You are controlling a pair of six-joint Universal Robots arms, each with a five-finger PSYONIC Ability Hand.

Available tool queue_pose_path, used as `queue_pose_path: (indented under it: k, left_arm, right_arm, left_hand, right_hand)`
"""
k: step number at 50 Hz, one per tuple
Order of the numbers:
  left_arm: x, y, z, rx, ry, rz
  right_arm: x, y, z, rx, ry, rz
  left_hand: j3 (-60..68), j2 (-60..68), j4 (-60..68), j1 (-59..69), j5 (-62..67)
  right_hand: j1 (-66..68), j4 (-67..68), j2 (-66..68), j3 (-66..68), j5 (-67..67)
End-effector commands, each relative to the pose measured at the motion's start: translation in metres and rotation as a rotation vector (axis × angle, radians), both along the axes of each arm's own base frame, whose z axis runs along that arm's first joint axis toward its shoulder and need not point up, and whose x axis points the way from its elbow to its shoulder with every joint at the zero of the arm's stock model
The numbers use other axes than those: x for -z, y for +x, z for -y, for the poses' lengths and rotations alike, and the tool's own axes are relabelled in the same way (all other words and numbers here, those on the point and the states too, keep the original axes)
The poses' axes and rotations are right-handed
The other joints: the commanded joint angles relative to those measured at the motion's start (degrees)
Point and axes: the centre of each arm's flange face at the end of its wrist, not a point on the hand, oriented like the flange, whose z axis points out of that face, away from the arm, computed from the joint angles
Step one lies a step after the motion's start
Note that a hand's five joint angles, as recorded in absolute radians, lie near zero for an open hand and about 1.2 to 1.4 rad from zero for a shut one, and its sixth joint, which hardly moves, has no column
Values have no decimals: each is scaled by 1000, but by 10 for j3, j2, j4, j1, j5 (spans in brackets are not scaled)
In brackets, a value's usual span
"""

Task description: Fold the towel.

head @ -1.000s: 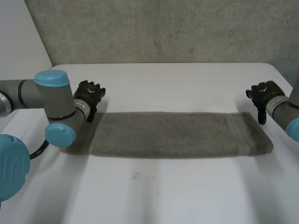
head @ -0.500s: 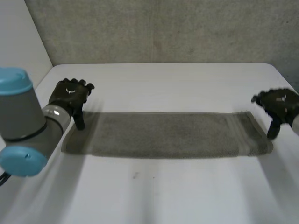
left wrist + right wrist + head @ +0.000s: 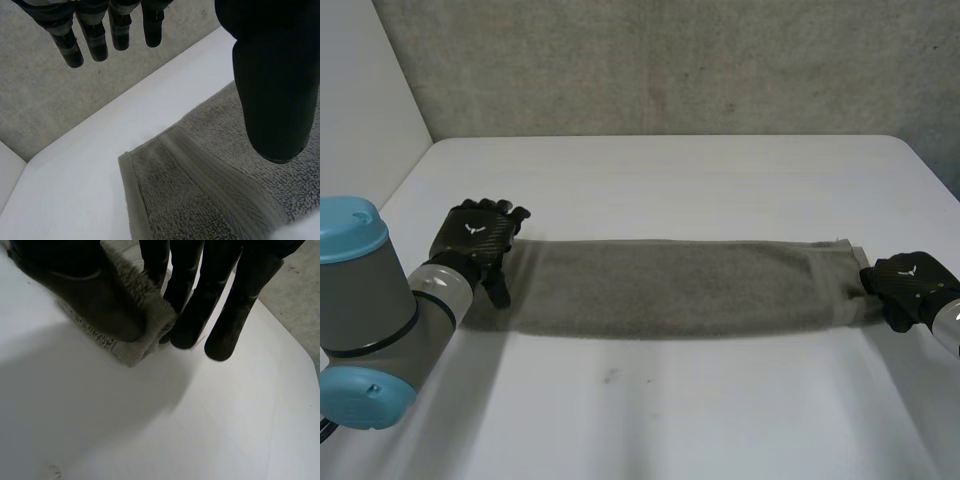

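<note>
So, both hands sit at the towel's short ends, one gripping, one not yet
My right hand (image 3: 910, 285) has thumb (image 3: 85, 295) and fingers (image 3: 190, 315) pinched on the right end of the towel (image 3: 680, 285), which lies as a long flat strip across the white table (image 3: 670, 420); my left hand (image 3: 475, 238) hangs over the left end by a corner, fingers (image 3: 92, 35) straight, holding nothing. I judge the terry soft, limp and light: it will sag and bunch wherever it isn't held, so I'd take it at the corners by the hemmed band, pinching through the full thickness
</note>
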Motion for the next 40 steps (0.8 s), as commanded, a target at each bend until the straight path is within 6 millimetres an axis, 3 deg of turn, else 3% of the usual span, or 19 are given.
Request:
queue_pose_path:
  k: [1, 5, 7, 8, 12, 18, 20, 21, 23, 26, 28, 29, 30, 31, 32, 33, 34, 36, 40]
  left_arm:
    - [1, -1, -2, 6, 4, 2]
    - [2, -1, -3, 6, 7, 3]
    - [3, -1, -3, 6, 8, 4]
    - [3, -1, -3, 6, 8, 4]
    - [5, 1, -4, 2, 17, 7]
    - [5, 1, -3, -1, 17, 7]
    - [5, 2, -3, -2, 17, 7]
    - [5, 2, -3, -2, 17, 7]
    - [4, 2, -3, -5, 15, 7]
    - [4, 2, -3, -7, 14, 7]
    - [3, 2, -3, -8, 12, 7]
    - [3, 2, -3, -8, 12, 7]
    - [3, 3, -3, -10, 12, 7]
    - [3, 3, -2, -11, 12, 7]
    - [3, 3, -2, -11, 12, 7]
    - [3, 4, -2, -13, 12, 7]
    - [3, 4, -2, -13, 12, 7]
    - [3, 5, -1, -17, 12, 7]
    - [4, 5, -1, -19, 14, 8]
  right_arm:
    - [-6, -11, 12, 44, -57, -20]
    - [-11, -35, 26, 113, -94, -50]
    - [-18, -69, 41, 184, -131, -114]
    - [-18, -69, 41, 184, -132, -114]
    - [-25, -116, 54, 255, -155, -250]
    - [-35, -108, 57, 223, -153, -272]
    - [-53, -66, 56, 156, -207, -235]
    - [-53, -66, 56, 155, -208, -235]
    - [-73, -9, 49, 61, -273, -181]
    - [-79, 19, 42, 13, -293, -153]
    - [-89, 81, 19, -110, -333, -101]
    - [-89, 82, 19, -111, -333, -101]
    - [-94, 116, 2, -186, -356, -77]
    - [-94, 149, -16, -261, -369, -55]
    - [-94, 150, -16, -262, -370, -54]
    - [-89, 179, -34, -330, -372, -39]
    - [-89, 179, -34, -330, -372, -39]
    - [-73, 228, -72, -466, -363, -20]
    - [-45, 264, -109, -593, -322, -21]
  left_hand:
    - [4, 5, 4, 2, -14]
    - [4, 5, 4, 2, -14]
    - [4, 5, 4, 2, -14]
    - [4, 5, 4, 2, -14]
    - [4, 5, 4, 2, -14]
    - [4, 5, 4, 2, -14]
    - [4, 5, 4, 2, -14]
    - [4, 5, 4, 2, -14]
    - [4, 5, 4, 2, -14]
    - [4, 5, 4, 2, -14]
    - [4, 5, 4, 2, -14]
    - [4, 5, 4, 2, -14]
    - [4, 5, 4, 2, -14]
    - [4, 5, 4, 2, -14]
    - [4, 5, 4, 2, -14]
    - [4, 5, 4, 2, -14]
    - [4, 5, 4, 2, -14]
    - [4, 5, 4, 2, -14]
    - [4, 5, 4, 2, -14]
  right_hand:
    - [50, 47, 51, 48, 43]
    - [50, 47, 51, 48, 43]
    - [50, 47, 51, 48, 43]
    - [50, 47, 51, 48, 43]
    - [50, 47, 51, 48, 43]
    - [50, 47, 51, 48, 43]
    - [50, 47, 51, 48, 43]
    - [50, 47, 51, 48, 43]
    - [50, 47, 51, 48, 43]
    - [50, 47, 51, 48, 43]
    - [50, 47, 51, 48, 43]
    - [50, 47, 51, 48, 43]
    - [50, 47, 51, 48, 43]
    - [50, 47, 51, 48, 43]
    - [50, 47, 51, 48, 43]
    - [50, 47, 51, 48, 43]
    - [50, 47, 51, 48, 43]
    - [50, 47, 51, 48, 43]
    - [50, 47, 51, 48, 43]
